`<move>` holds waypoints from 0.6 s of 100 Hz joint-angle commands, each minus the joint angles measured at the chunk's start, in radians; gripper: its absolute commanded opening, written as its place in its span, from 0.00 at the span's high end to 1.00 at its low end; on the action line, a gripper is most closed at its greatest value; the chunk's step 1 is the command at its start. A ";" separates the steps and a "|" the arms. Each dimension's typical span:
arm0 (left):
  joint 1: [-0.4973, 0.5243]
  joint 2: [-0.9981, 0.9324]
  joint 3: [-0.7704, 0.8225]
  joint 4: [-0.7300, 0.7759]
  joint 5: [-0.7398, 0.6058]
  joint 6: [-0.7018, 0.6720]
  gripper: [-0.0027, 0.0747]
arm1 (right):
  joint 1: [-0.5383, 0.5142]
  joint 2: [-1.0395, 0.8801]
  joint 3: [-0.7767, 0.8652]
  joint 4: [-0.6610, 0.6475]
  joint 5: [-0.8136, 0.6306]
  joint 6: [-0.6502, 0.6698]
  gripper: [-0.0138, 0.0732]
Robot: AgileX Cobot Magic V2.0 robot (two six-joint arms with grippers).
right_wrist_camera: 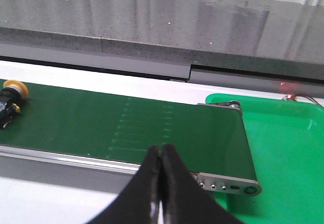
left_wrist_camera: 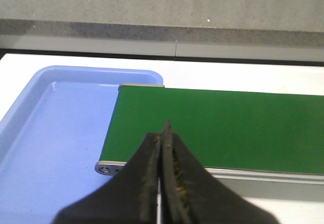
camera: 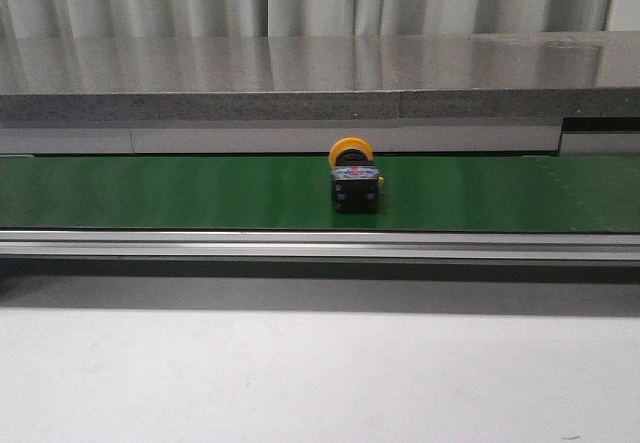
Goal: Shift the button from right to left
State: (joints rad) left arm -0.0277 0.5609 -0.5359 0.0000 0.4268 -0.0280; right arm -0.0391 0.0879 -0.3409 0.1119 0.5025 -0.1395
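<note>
Button (camera: 354, 178) sits on the green belt (camera: 150, 193), about mid-length of the visible belt in the front view, a little nearer the belt's far edge than its near rail. It lies tipped on its side: yellow-orange cap toward the far edge, black body toward the robot, so its long axis runs across the belt, not along it.

Right wrist view: button (right_wrist_camera: 11, 96) appears at the picture's edge, well apart from the right gripper (right_wrist_camera: 160, 155), which hovers over the near rail close to the belt's right end roller (right_wrist_camera: 230, 186). Green tray (right_wrist_camera: 288, 153) lies under and beyond that end. Right jaws pressed together, holding nothing.

Left wrist view: left gripper (left_wrist_camera: 165, 133) hovers near the belt's left end, beside the blue tray (left_wrist_camera: 45, 133). No button in this view. Left jaws also pressed together, holding nothing.

Judgement: the right arm is probably nearer, since only its camera catches the button; neither arm is close. Whichever reaches must travel along the belt toward its middle and spread its jaws first. With the axis crosswise, closing along the belt's length onto the black body seems the natural pinch.

Appearance: round cap, disc-like, bright yellow-orange; boxy black body with small pale marks on the near face, details too small to read. Shorter than the belt's width.
</note>
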 commanded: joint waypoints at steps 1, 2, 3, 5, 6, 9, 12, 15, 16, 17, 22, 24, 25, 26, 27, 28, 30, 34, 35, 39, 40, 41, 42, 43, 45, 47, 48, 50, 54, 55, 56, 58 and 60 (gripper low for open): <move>0.003 0.098 -0.098 0.000 -0.026 -0.010 0.86 | 0.001 0.007 -0.024 -0.008 -0.082 -0.007 0.92; 0.003 0.105 -0.108 0.000 -0.021 -0.010 0.83 | 0.001 0.007 -0.024 -0.008 -0.082 -0.007 0.92; 0.003 0.119 -0.113 0.000 -0.021 -0.010 0.82 | 0.001 0.007 -0.024 -0.008 -0.082 -0.007 0.92; 0.003 0.139 -0.127 0.000 -0.018 -0.010 0.77 | 0.001 0.007 -0.024 -0.008 -0.082 -0.007 0.92; 0.003 0.145 -0.131 0.000 -0.018 -0.010 0.76 | 0.001 0.007 -0.024 -0.008 -0.082 -0.007 0.92; 0.003 0.170 -0.152 0.000 -0.018 -0.010 0.67 | 0.001 0.007 -0.024 -0.008 -0.082 -0.007 0.92; 0.003 0.201 -0.168 0.000 -0.018 -0.010 0.59 | 0.001 0.007 -0.024 -0.008 -0.082 -0.007 0.92; 0.003 0.225 -0.185 0.000 -0.018 -0.010 0.51 | 0.001 0.007 -0.024 -0.008 -0.082 -0.007 0.92; 0.003 0.231 -0.193 0.000 -0.018 -0.010 0.47 | 0.001 0.007 -0.024 -0.008 -0.082 -0.007 0.92; 0.003 0.243 -0.197 0.000 -0.018 -0.010 0.45 | 0.001 0.007 -0.024 -0.008 -0.082 -0.007 0.92; 0.003 0.280 -0.226 0.000 -0.016 -0.010 0.32 | 0.001 0.007 -0.024 -0.008 -0.082 -0.007 0.92; 0.003 0.296 -0.238 0.000 -0.014 -0.010 0.28 | 0.001 0.007 -0.024 -0.008 -0.082 -0.007 0.92; 0.003 0.302 -0.242 0.000 -0.014 -0.010 0.26 | 0.001 0.007 -0.024 -0.008 -0.082 -0.007 0.92; 0.003 0.314 -0.251 0.000 -0.012 -0.010 0.24 | 0.001 0.007 -0.024 -0.008 -0.082 -0.007 0.92; 0.003 0.320 -0.255 0.000 -0.012 -0.010 0.23 | 0.001 0.007 -0.024 -0.008 -0.082 -0.007 0.92; 0.003 0.326 -0.264 0.000 -0.009 -0.010 0.20 | 0.001 0.007 -0.024 -0.008 -0.082 -0.007 0.92; 0.003 0.342 -0.279 0.000 0.000 -0.010 0.18 | 0.001 0.007 -0.024 -0.008 -0.082 -0.007 0.92; 0.003 0.378 -0.305 0.000 0.017 -0.010 0.16 | 0.001 0.007 -0.024 -0.008 -0.082 -0.007 0.92; 0.003 0.384 -0.315 0.000 0.026 -0.010 0.15 | 0.001 0.007 -0.024 -0.008 -0.082 -0.007 0.92; 0.003 0.419 -0.343 -0.006 0.050 -0.010 0.15 | 0.001 0.007 -0.024 -0.008 -0.082 -0.007 0.92; 0.003 0.425 -0.354 -0.008 0.054 -0.010 0.16 | 0.001 0.007 -0.024 -0.008 -0.082 -0.007 0.92; 0.003 0.436 -0.360 -0.009 0.059 -0.010 0.16 | 0.001 0.007 -0.024 -0.008 -0.082 -0.007 0.92; 0.002 0.442 -0.371 -0.010 0.069 -0.010 0.16 | 0.001 0.007 -0.024 -0.008 -0.082 -0.007 0.92; 0.002 0.454 -0.377 -0.010 0.074 -0.010 0.16 | 0.001 0.007 -0.024 -0.008 -0.082 -0.007 0.92; -0.002 0.472 -0.394 -0.010 0.089 -0.010 0.16 | 0.001 0.007 -0.024 -0.008 -0.082 -0.007 0.92; -0.005 0.484 -0.412 -0.010 0.104 -0.010 0.17 | 0.001 0.007 -0.024 -0.008 -0.082 -0.007 0.92; -0.008 0.495 -0.417 -0.010 0.109 -0.010 0.17 | 0.001 0.007 -0.024 -0.008 -0.082 -0.007 0.92; -0.014 0.512 -0.435 -0.010 0.124 -0.010 0.17 | 0.001 0.007 -0.024 -0.008 -0.082 -0.007 0.92; -0.029 0.542 -0.471 -0.010 0.156 -0.010 0.17 | 0.001 0.007 -0.024 -0.008 -0.082 -0.007 0.92; -0.032 0.554 -0.477 -0.010 0.161 -0.010 0.17 | 0.001 0.007 -0.024 -0.008 -0.082 -0.007 0.92; -0.039 0.560 -0.489 -0.010 0.170 -0.010 0.17 | 0.001 0.007 -0.024 -0.008 -0.082 -0.007 0.92; -0.049 0.578 -0.506 -0.010 0.183 -0.010 0.17 | 0.001 0.007 -0.024 -0.008 -0.082 -0.007 0.92; -0.057 0.595 -0.517 -0.010 0.195 -0.010 0.17 | 0.001 0.007 -0.024 -0.008 -0.082 -0.007 0.92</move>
State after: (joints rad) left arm -0.0492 1.1045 -0.9609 0.0000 0.6155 -0.0280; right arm -0.0391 0.0879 -0.3409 0.1119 0.5025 -0.1395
